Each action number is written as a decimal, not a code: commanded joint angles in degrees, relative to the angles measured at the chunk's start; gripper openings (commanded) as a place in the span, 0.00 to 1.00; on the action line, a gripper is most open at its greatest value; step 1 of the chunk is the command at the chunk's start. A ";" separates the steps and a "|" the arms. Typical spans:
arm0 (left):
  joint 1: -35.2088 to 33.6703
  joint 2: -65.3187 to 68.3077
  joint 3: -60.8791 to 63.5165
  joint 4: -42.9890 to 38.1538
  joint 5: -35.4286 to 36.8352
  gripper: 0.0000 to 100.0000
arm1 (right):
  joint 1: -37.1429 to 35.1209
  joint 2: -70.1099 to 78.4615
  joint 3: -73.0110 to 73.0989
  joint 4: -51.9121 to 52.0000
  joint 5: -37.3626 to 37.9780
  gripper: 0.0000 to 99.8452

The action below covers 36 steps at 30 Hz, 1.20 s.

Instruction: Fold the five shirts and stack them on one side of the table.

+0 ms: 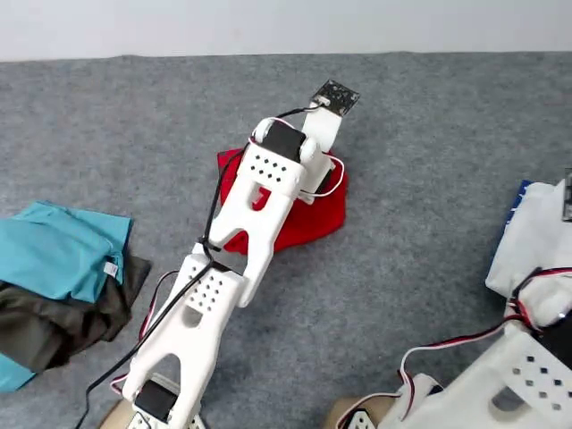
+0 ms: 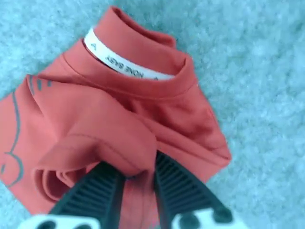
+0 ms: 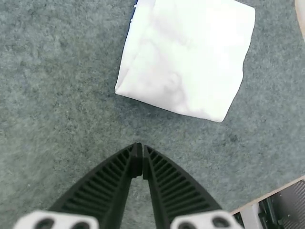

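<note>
Left gripper (image 2: 139, 168) is clamped on a bunched fold of the red shirt (image 2: 157, 109) on the carpet (image 2: 267, 57), right gripper (image 3: 138, 151) hangs jaws together, empty, near the folded white shirt (image 3: 186, 57).

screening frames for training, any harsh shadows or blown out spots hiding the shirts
High view: soft, even light, only a faint shadow beside the arm on the red shirt. Left wrist view: a small dark shadow where the left gripper pinches the fabric. Right wrist view: the white shirt is bright enough that its creases barely show; no glare on the right gripper.
</note>
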 commanded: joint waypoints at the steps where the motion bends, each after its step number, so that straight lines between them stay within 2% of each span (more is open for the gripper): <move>1: 1.23 0.35 -5.67 0.97 2.02 0.00 | 0.40 -0.66 -0.26 -0.84 0.79 0.01; 8: 3.78 2.99 -7.34 -2.29 3.52 0.02 | 0.40 -0.66 -0.26 -0.75 0.79 0.01; 14: 4.84 2.81 -7.43 -0.09 3.69 0.23 | 0.40 -0.92 -0.26 -0.22 0.79 0.01; 16: 4.75 2.55 -7.52 0.79 3.52 0.25 | 0.48 -0.92 -0.35 -0.22 0.79 0.01; 23: 1.05 -3.78 -7.43 1.14 3.43 0.25 | 0.48 -0.92 -0.35 -0.22 0.79 0.01; 30: -7.82 -12.22 -7.16 1.23 3.87 0.24 | 0.04 -0.92 -0.62 -0.40 0.62 0.01; 36: -15.91 -17.41 -6.29 1.32 3.78 0.10 | -10.95 -0.40 -0.62 -0.04 -0.09 0.01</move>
